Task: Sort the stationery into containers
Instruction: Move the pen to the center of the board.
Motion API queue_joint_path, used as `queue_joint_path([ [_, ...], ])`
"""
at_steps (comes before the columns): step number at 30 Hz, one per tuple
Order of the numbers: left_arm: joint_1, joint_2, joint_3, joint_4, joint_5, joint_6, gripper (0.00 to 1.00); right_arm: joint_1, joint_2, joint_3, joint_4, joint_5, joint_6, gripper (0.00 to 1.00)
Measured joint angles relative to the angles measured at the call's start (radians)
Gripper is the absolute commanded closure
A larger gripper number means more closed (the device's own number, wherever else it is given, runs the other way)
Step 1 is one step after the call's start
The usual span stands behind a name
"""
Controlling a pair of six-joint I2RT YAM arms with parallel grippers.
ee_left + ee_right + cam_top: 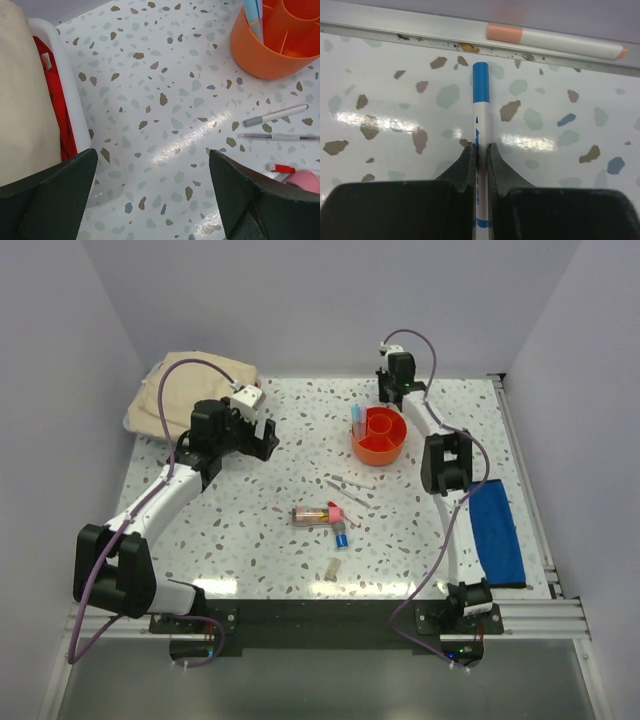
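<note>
Blue-tipped pen [480, 120] between right fingers [463, 167]

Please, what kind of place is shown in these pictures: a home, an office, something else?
Probably a robot test bench in a lab, not a home: a speckled tabletop boxed in by plain pale walls, with a left arm and a right arm bolted to a metal rail at its near edge.

left hand [152, 167] wide, right hand [479, 151] pinched tight
</note>
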Motion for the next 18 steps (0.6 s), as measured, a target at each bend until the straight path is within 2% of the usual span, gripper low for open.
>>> queue_joint_path([
  [6,0.0,0.015,0.0,0.004,0.0,0.0,0.02,-0.065,-0.04,-0.014,-0.123,-0.061,-0.042,1.0],
  [18,0.0,0.055,0.0,0.005,0.008,0.0,0.02,-0.089,-0.282,-0.345,-0.305,-0.156,-0.096,1.0],
])
